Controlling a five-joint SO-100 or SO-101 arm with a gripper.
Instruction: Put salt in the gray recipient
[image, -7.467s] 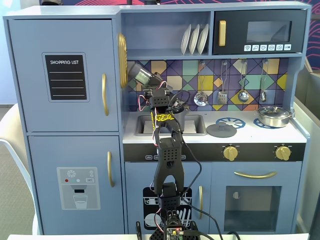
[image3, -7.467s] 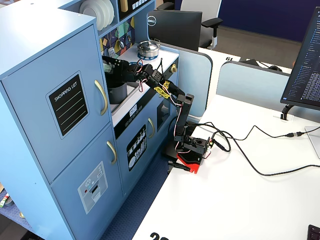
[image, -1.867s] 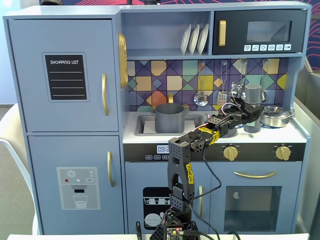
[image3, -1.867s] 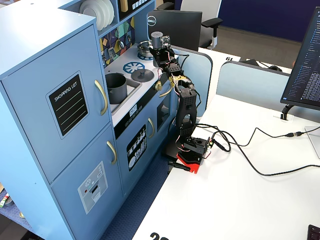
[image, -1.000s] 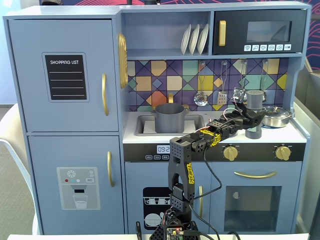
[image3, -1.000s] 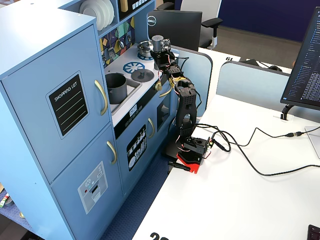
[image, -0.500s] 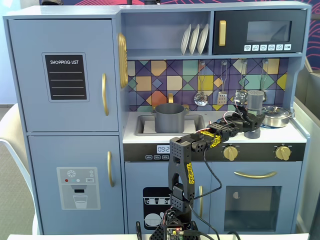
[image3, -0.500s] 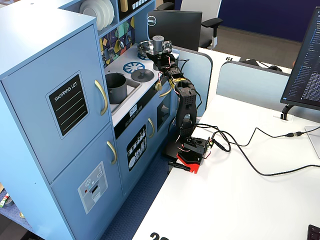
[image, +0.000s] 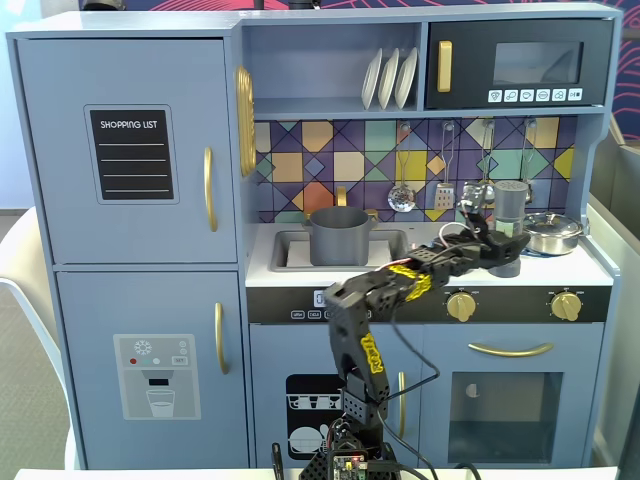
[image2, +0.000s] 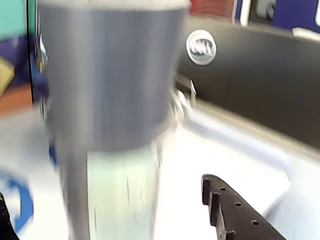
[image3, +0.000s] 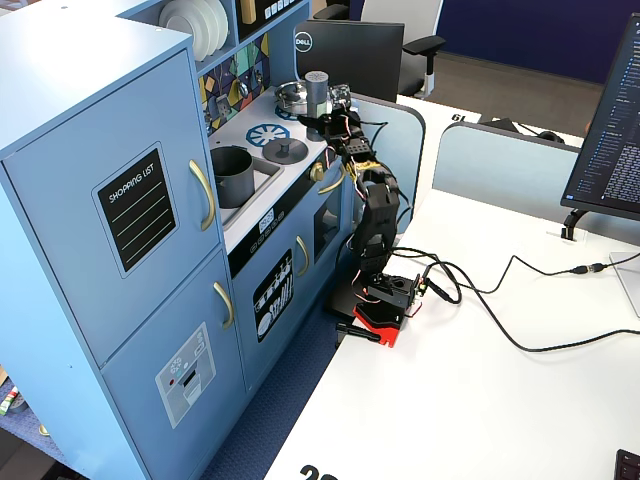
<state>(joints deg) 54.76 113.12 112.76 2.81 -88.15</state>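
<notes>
Over on the stove side of the toy kitchen's surface (image: 560, 268), the tool (image: 508, 250) sits around the salt (image: 511, 205), though whether it pinches I cannot tell, and the gray recipient (image: 340, 236) waits in the sink well apart, so carrying remains.

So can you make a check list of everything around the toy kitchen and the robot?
Surface: pale kitchen counter, stove rings on it.
Job's things: salt shaker upright at the counter's right end in a fixed view; gray pot in the sink.
Clutter: steel pan, flat lid, plates.
Claw: claw at the shaker; grip unclear.
Cables: black cables across the white desk.
Surroundings: monitor, office chair.
</notes>
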